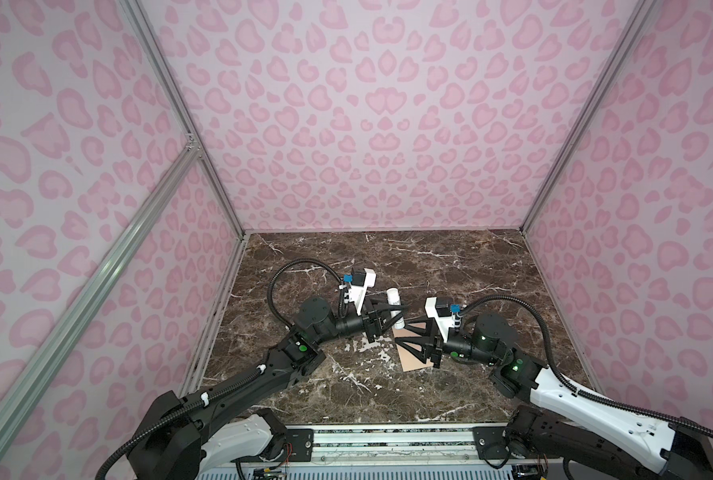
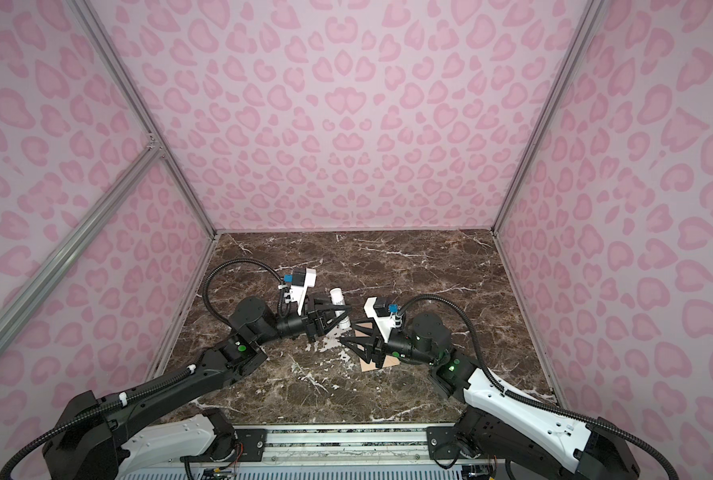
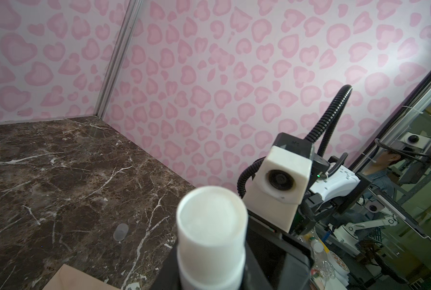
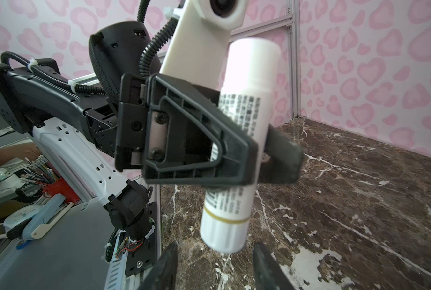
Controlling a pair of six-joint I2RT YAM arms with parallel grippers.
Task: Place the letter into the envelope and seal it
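The peach envelope lies flat on the marble table in both top views, partly under my right gripper; one corner of the envelope also shows in the left wrist view. The letter is hidden. My left gripper is shut on a white glue stick, held tilted above the table. My right gripper is open just below the stick's lower end, its fingers apart from it.
The dark marble table is walled by pink patterned panels on three sides. A metal rail runs along the front edge. The two arms meet near the table's middle, wrists close together. A small grey oval mark lies on the marble.
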